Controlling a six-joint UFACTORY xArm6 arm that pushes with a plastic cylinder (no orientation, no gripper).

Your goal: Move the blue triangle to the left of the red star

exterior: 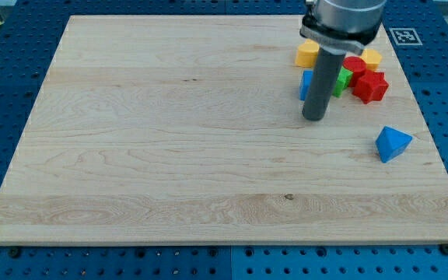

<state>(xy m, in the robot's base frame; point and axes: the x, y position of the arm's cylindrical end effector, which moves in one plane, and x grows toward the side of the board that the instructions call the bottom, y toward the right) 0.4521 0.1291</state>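
Our tool – bare rod, holds nothing; my tip [314,118] on table [169,140], well left of blue triangle [392,144] – red star [369,86] above-right.

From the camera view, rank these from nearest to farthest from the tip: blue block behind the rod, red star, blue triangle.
From my tip:
1. Blue block, just above it, partly hidden by the rod.
2. Red star, up and to the view's right.
3. Blue triangle, far right, slightly lower.

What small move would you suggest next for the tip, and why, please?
Probably swing my tip toward the view's right and bottom, round the blue triangle. The triangle lies apart, below and right of the red star, and the tip stands on its left, so pushing from here would drive it the wrong way.
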